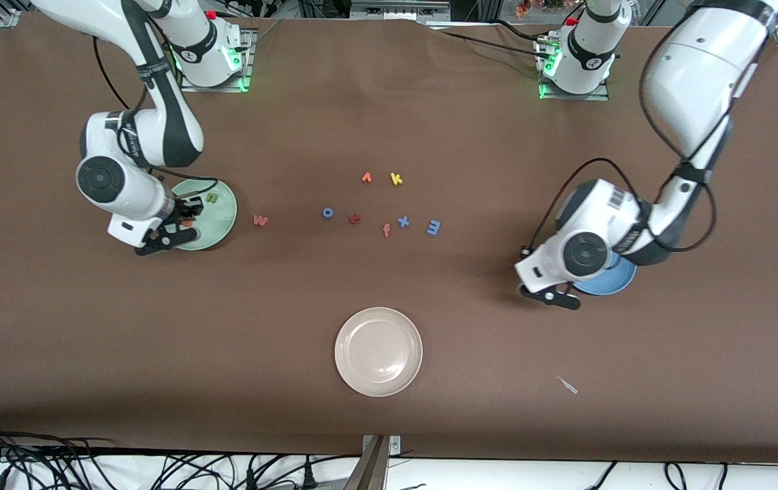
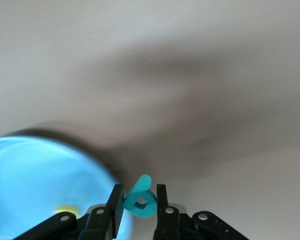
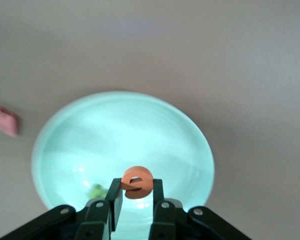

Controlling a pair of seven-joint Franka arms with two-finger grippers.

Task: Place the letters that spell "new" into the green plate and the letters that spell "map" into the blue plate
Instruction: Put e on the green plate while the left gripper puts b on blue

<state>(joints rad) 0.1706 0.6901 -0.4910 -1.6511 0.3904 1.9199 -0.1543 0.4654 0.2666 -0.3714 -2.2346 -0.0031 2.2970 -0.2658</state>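
Note:
My right gripper point(image 3: 137, 192) hangs over the green plate point(image 1: 224, 219), shut on the orange "e" point(image 3: 137, 182). The green "n" point(image 1: 212, 197) lies in that plate. The red-pink "w" point(image 1: 261, 220) lies on the table just beside the plate, toward the middle. My left gripper point(image 2: 139, 202) is shut on the teal letter point(image 2: 140, 200) above the table at the rim of the blue plate point(image 1: 617, 279). A yellow letter point(image 2: 65, 210) lies in the blue plate. The blue "m" point(image 1: 433, 227) rests on the table among the middle letters.
Loose letters in the middle of the table: an orange one point(image 1: 366, 178), yellow "k" point(image 1: 396, 179), blue "o" point(image 1: 327, 213), a dark red one point(image 1: 354, 218), orange "f" point(image 1: 386, 231), blue "x" point(image 1: 403, 221). A beige plate point(image 1: 378, 381) sits nearer the front camera.

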